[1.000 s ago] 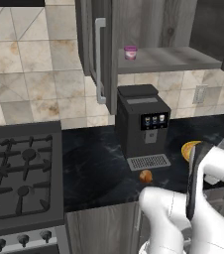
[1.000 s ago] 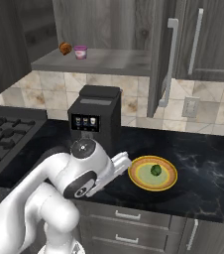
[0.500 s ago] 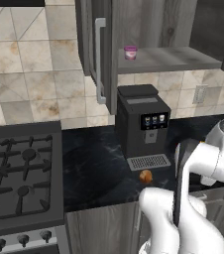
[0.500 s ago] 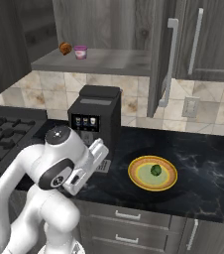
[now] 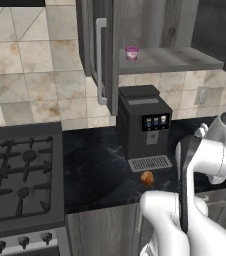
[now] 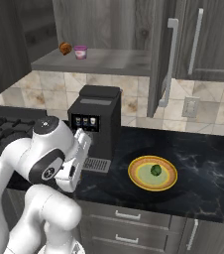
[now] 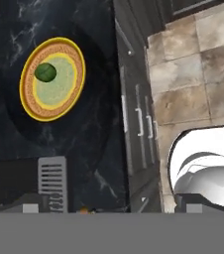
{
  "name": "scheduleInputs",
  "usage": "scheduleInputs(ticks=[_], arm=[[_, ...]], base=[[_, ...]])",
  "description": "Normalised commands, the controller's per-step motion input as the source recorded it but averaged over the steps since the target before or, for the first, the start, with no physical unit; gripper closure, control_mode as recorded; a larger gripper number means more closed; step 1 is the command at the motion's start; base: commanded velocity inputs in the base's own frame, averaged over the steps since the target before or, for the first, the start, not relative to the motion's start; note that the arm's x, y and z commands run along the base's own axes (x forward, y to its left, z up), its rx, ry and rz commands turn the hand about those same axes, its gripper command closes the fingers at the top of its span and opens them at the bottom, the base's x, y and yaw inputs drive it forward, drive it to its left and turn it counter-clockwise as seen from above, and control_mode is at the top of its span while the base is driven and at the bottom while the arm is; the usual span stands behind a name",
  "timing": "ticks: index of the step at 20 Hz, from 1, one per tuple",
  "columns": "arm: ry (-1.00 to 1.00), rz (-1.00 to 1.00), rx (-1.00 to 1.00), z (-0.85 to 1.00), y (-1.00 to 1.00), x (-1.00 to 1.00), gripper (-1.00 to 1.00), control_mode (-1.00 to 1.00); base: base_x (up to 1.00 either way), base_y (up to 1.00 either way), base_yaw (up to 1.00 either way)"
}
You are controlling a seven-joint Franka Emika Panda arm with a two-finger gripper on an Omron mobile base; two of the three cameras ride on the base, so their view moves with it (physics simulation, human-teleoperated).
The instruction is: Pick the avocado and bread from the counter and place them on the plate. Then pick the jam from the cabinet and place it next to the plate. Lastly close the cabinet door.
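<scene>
The yellow plate lies on the black counter with the green avocado on it; both also show from above, the plate and the avocado. The orange-brown bread sits on the counter just in front of the coffee machine's drip tray. The pink jam stands on the shelf of the open cabinet. The cabinet door stands swung out. My gripper is open and holds nothing, high over the counter's front edge, left of the plate.
A black coffee machine stands at the back, its drip tray in front. A gas stove lies to the left. An orange-brown lump shares the shelf with the jam. Drawer fronts run below the counter.
The arm has swung away from above the plate toward the coffee machine's front, with the jaws staying open. The avocado rests on the plate; the bread has not moved.
</scene>
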Motion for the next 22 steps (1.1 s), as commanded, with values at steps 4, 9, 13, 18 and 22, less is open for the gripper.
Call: scheduleInputs(ticks=[4,9,13,18,22], arm=[[0.04,0.48,-0.08,0.00,0.07,0.00,-1.00,-1.00],[0.09,0.48,-0.16,0.00,0.23,0.00,-1.00,-1.00],[0.02,0.49,-0.15,0.00,0.20,0.00,-1.00,-1.00],[0.00,0.50,-0.11,0.00,0.13,0.01,-1.00,-1.00],[0.00,0.50,-0.10,0.00,0.19,0.09,-1.00,-1.00]], base=[[0.00,0.00,0.00],[0.00,0.00,0.00],[0.00,0.00,0.00],[0.00,0.00,0.00],[0.00,0.00,0.00]])
